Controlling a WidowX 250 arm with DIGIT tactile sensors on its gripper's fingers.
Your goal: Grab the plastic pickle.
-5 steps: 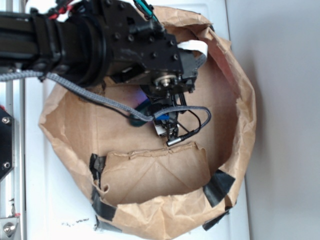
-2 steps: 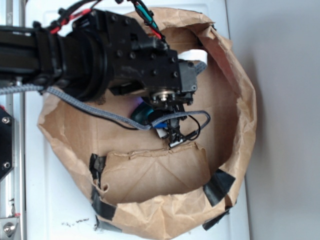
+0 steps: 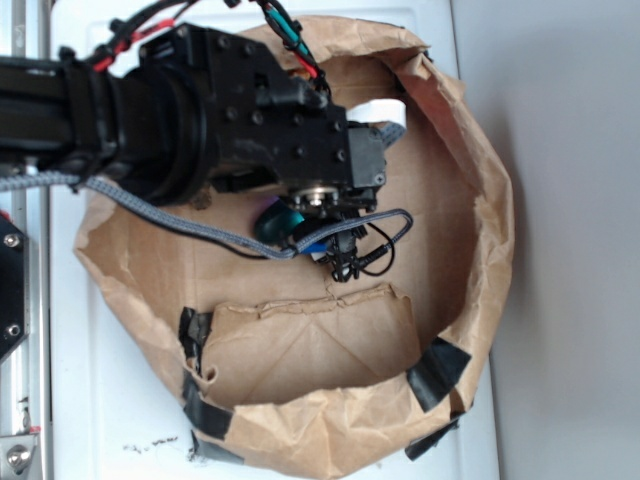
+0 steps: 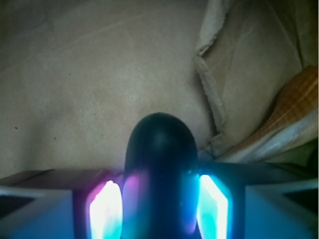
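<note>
Over on the left of the exterior view, black arm (image 3: 150, 110) stretched in across the white bench (image 3: 120, 420) and over the brown paper bag (image 3: 470, 250). Below the wrist, near the bag's middle, claw (image 3: 300, 222) clenched on the plastic pickle (image 3: 278, 222), dark green end poking out leftward. Through the wrist camera, plastic pickle (image 4: 160, 164) pinned between two glowing fingers (image 4: 105, 211), rounded tip jutting forward above the paper floor. Off toward the right edge, orange-brown spiral shell (image 4: 284, 117) lying against a torn paper fold (image 4: 219, 94), apart from the pickle.
</note>
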